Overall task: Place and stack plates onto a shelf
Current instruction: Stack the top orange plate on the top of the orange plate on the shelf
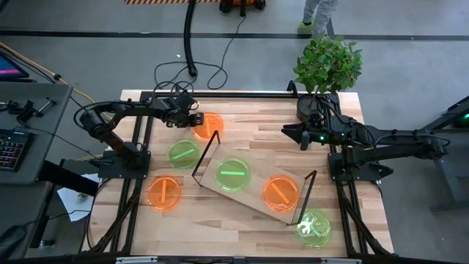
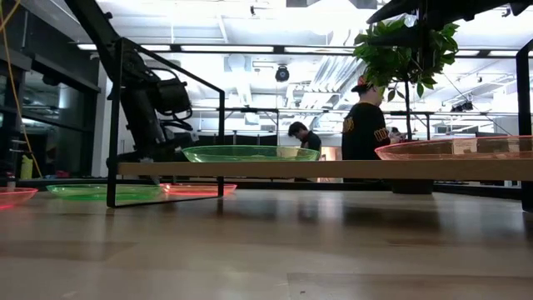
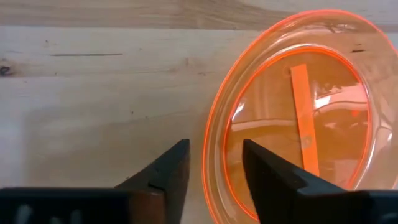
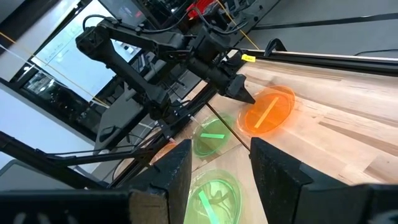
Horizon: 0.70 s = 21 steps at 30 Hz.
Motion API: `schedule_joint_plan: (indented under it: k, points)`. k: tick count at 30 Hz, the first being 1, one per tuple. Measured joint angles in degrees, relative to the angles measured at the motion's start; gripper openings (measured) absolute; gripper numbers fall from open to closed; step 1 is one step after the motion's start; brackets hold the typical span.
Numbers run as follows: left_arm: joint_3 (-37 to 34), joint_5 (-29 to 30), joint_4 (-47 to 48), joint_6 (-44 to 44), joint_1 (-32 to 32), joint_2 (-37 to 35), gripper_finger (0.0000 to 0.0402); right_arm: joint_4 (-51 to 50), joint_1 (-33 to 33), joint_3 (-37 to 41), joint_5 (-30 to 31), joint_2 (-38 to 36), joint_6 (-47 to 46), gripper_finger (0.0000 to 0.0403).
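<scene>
Glossy translucent plastic plates (image 3: 298, 118) gleam on a smooth, matt light-wood counter (image 3: 93, 81) and black-metal-framed wooden shelf (image 1: 253, 192).

A neon orange translucent plastic plate with a bright orange bar (image 1: 209, 125) lies on the pale, straight-grained wooden tabletop (image 1: 256, 121). A light-wood shelf with thin black metal end frames (image 1: 253, 192) carries a neon green translucent plate with a green bar (image 1: 233, 174) and another orange barred plate (image 1: 280, 192). A green plate marked with a pale cross (image 1: 314, 226) lies by the shelf's end. Both arms are dark.
</scene>
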<state>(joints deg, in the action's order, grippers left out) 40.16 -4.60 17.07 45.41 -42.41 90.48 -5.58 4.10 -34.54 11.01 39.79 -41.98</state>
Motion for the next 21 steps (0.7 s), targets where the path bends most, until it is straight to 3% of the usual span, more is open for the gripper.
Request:
schedule_joint_plan:
  k: [8,14,21]
  points:
    - [-0.11,-1.45,-1.47,-2.31,0.04,0.27,0.0011,-0.18,0.00,0.00,0.15,0.00,0.00,0.0145]
    - [-0.22,-4.30,-0.74,-5.47,-1.26,-4.35,0.0002,-0.17,0.00,0.00,0.17,0.00,-0.04,0.0145]
    - [0.95,-3.44,-0.76,-5.60,-5.86,-17.71,0.0001,-0.17,0.00,0.00,0.19,0.00,-0.17,0.0145]
